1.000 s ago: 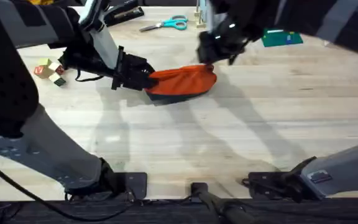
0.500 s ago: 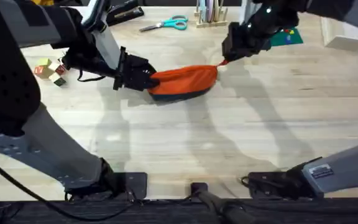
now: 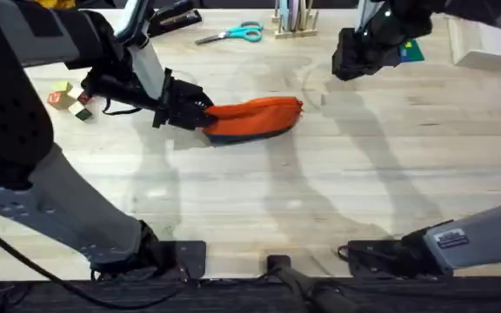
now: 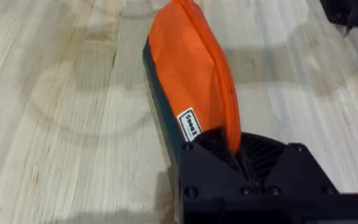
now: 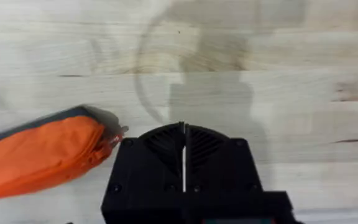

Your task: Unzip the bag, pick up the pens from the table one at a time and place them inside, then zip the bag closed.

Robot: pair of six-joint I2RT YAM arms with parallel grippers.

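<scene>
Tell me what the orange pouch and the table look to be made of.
The pouch looks like matte woven fabric: it creases softly, has a stitched seam, a sewn label and a darker underside, likely cloth too. The table looks like pale wood planks with a smooth, faintly glossy finish: grain lines, board joints and small knots show, though a laminate copy can't be ruled out.

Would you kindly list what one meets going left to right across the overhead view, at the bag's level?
Coloured blocks → left gripper → orange bag → right gripper.
</scene>
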